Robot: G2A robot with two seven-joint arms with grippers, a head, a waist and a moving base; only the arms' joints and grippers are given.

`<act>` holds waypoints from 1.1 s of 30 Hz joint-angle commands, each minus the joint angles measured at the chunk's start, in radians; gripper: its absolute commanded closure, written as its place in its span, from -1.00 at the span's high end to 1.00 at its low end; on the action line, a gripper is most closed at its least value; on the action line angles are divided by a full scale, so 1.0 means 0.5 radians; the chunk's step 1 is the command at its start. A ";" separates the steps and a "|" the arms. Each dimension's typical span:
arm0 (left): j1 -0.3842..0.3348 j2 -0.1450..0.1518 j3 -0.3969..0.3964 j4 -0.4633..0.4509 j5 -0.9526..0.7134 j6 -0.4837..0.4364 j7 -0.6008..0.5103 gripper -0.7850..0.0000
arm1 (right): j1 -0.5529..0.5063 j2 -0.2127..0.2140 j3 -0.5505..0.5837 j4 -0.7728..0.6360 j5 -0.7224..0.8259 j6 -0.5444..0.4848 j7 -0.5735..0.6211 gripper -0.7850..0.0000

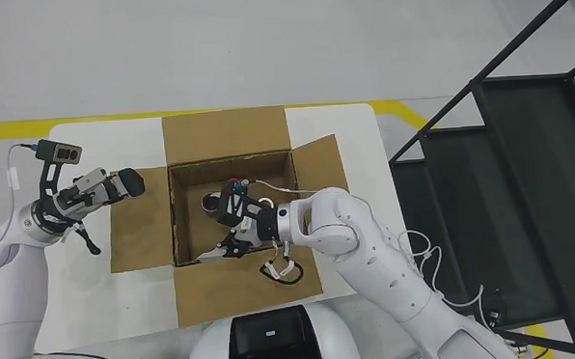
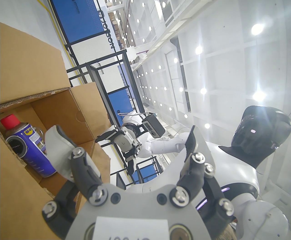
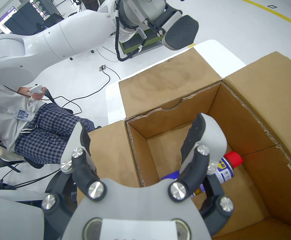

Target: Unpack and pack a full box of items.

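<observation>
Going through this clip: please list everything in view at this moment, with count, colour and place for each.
cardboard box: 1, brown, open with all four flaps spread, in the middle of the table
spray can: 1, blue with a red cap, lying on the box floor
cable loop: 1, black with white ties, hanging from the right arm's wrist over the flap nearest the robot
table: 1, white, under the box
stair frame: 1, black metal, on the floor beside the table on the robot's right
floor line: 1, yellow, along the table's far edge
left gripper: 1, grey with black pads, open, over the box's left flap
right gripper: 1, grey with black pads, open, over the box interior, above the can
</observation>
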 commanded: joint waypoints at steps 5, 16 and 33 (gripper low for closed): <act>0.000 0.000 0.000 0.000 0.000 0.000 0.000 1.00 | 0.000 0.000 0.000 0.000 0.000 0.000 0.000 1.00; 0.085 0.030 -0.189 0.115 -0.055 -0.048 0.069 1.00 | 0.029 0.039 0.004 0.073 0.833 -0.285 0.169 1.00; 0.068 0.052 -0.178 0.616 0.605 -0.349 0.709 1.00 | -0.544 0.238 0.779 -0.283 1.438 -0.458 0.087 1.00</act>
